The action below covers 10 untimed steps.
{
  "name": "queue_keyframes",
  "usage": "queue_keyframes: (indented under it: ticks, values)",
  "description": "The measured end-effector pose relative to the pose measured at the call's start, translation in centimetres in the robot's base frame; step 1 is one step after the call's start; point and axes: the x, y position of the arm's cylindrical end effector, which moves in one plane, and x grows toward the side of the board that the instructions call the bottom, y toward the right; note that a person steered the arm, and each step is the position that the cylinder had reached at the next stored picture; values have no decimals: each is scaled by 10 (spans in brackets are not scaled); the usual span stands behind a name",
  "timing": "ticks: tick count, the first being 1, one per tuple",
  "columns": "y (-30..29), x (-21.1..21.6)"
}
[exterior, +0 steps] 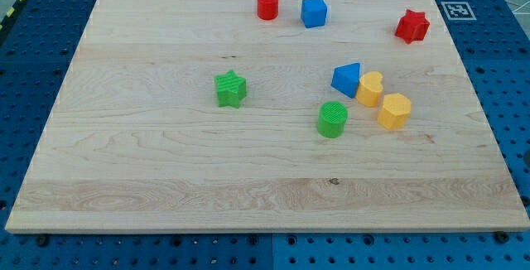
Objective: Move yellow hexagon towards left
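Note:
The yellow hexagon (395, 110) sits on the wooden board (166, 179) at the view's right of centre. A yellow heart-shaped block (370, 89) touches it on its upper left, and a blue triangle (347, 79) touches that heart's left side. A green cylinder (332, 119) stands to the hexagon's left, a small gap apart. The rod's tip just shows at the right edge of this view.
A green star (231, 88) lies near the board's middle. A red cylinder (267, 5) and a blue cube (314, 12) stand at the top. A red star (411, 26) is at the top right. A marker tag (457, 9) sits off the board's top right corner.

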Motion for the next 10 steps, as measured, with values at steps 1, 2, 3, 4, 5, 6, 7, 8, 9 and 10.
queue_keyframes:
  ticks: [1, 2, 3, 4, 5, 6, 7, 8, 9, 10]
  values:
    - [0, -21]
    - [-7, -25]
    - [-32, -26]
    - [-61, -32]
    - [-61, -34]
    - [-61, -48]
    - [-55, -53]
    - [-48, -58]
    - [-52, -58]
    - [-75, -58]
